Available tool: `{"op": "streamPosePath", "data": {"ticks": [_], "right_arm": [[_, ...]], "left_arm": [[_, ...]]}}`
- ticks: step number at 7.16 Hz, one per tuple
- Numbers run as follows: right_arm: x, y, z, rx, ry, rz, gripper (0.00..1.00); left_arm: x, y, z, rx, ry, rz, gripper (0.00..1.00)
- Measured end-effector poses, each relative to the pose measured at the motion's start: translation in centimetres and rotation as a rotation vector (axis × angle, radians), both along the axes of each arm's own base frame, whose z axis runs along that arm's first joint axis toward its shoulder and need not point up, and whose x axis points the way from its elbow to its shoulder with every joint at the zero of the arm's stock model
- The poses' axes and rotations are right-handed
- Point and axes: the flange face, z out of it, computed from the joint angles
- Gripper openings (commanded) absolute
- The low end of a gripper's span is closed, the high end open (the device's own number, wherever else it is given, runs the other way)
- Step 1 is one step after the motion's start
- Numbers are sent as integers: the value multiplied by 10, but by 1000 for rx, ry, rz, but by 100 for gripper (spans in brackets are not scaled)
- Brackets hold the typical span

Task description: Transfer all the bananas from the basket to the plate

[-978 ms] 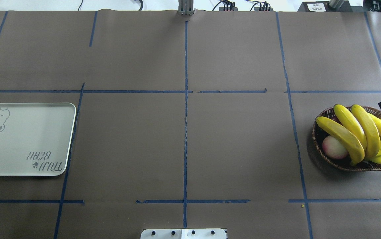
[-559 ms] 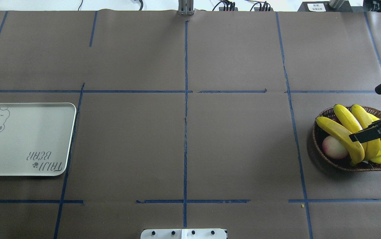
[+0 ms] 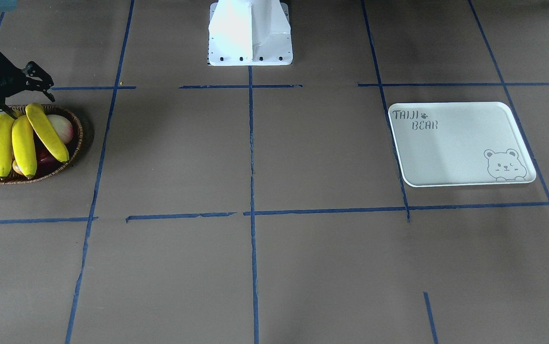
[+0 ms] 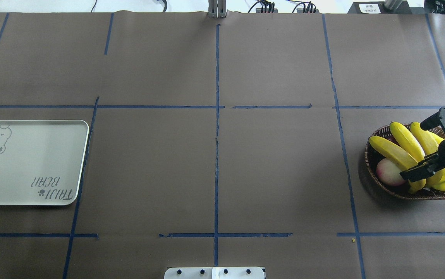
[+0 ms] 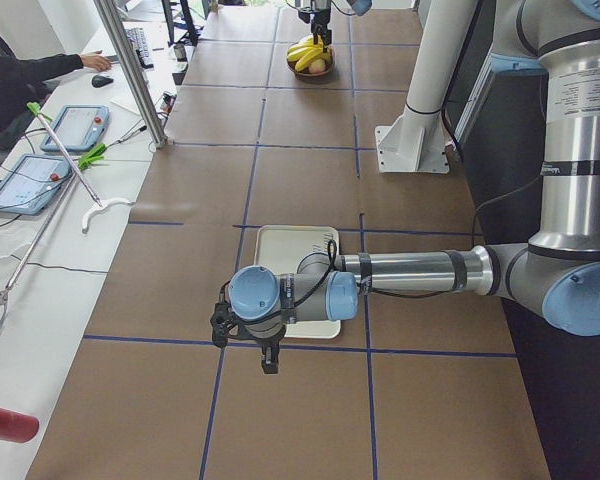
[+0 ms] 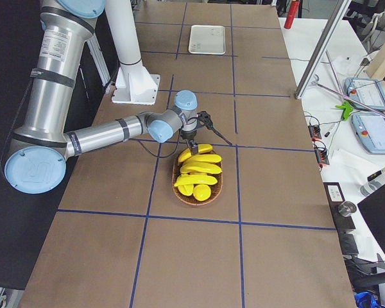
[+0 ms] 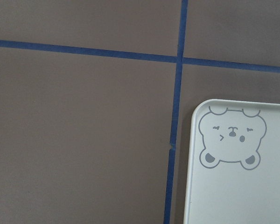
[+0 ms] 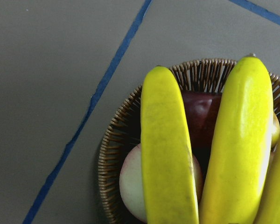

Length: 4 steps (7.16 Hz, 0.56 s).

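1. Bananas (image 4: 406,141) — four of them — lie side by side in the basket (image 3: 78,143), propped on other fruit, at the end of the bench (image 4: 214,174) on the robot's right. None is on the plate (image 4: 32,162), which sits well apart at the opposite end.
2. The right end effector (image 4: 412,151) hangs just above the pile with its fingers spread wide and nothing held between them. One finger is near the far rim, the other over the bananas.
3. The left end effector (image 5: 267,358) hovers beside a corner of the plate. Only the side camera shows it, and it is open.
4. The bananas look smooth and glossy, so they are probably light, fairly stiff and somewhat slippery. Their curve means one could roll or swing in a loose grip.
5. The best hold is likely across the narrow width at mid-length — the outermost banana, next to the pale round fruit (image 4: 389,170), offers the most room for a finger.
6. They lie touching, so a finger pushed between two may nudge a neighbour or catch the basket rim.
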Motion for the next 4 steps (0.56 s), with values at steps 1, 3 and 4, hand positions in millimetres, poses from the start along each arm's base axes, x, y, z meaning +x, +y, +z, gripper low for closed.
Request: {"op": "streamPosePath", "data": {"ticks": [1,3,4], "right_arm": [[-2,1,3,3,10,-1,73],[-7,3,7,8,29,-6,71],[-9,4,8,9,35,-8,71]], "left_arm": [[0,0,0,-1,0,-1,100],[0,-1,0,-3,0,-3,100],[0,-3,-1,-3,0,-4,100]]}}
